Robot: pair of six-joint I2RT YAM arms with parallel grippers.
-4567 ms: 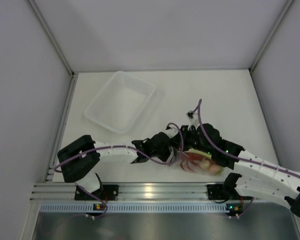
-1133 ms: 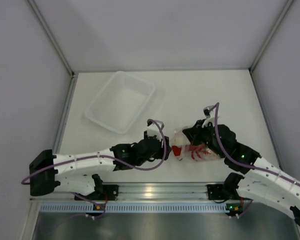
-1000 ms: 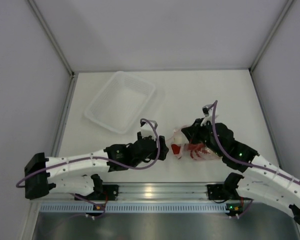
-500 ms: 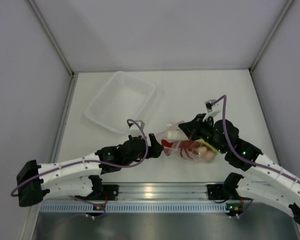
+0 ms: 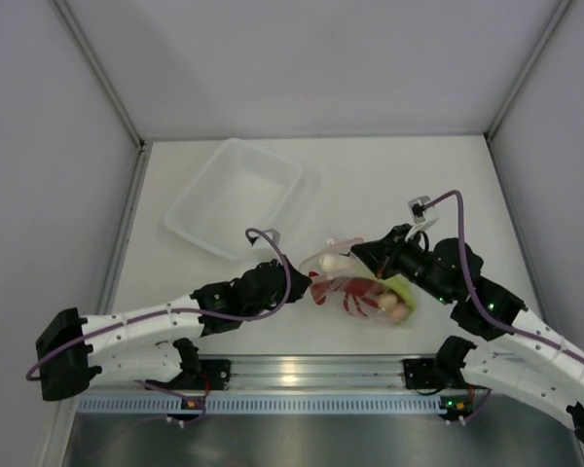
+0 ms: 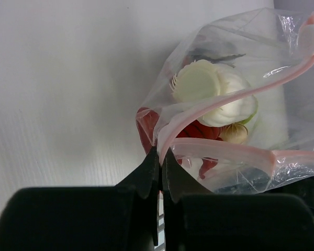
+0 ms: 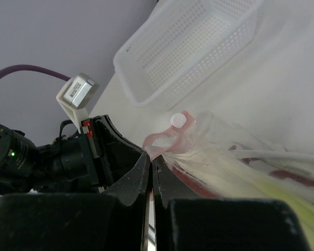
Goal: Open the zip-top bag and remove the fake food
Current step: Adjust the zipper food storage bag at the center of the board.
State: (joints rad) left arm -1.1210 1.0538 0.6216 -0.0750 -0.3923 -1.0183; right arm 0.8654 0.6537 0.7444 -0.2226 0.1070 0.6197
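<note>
Clear floppy pink-stripped zip-top bag [image 5: 362,284] is held up by its mouth over front centre of the white table [image 5: 438,185], between both arms. Left gripper [image 6: 160,157] is clamping one zip lip; right gripper [image 7: 150,159] is clamping the opposite lip. The mouth is gaping leftward, with the small plastic fake food [image 5: 348,290] inside. Judged: the strip's long axis is spanning the two grippers.

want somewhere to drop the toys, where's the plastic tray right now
In the top view the perforated plastic tray sits at the back left of the table, beyond the left claw and up-left of the zip-top bag, apart from it.
</note>
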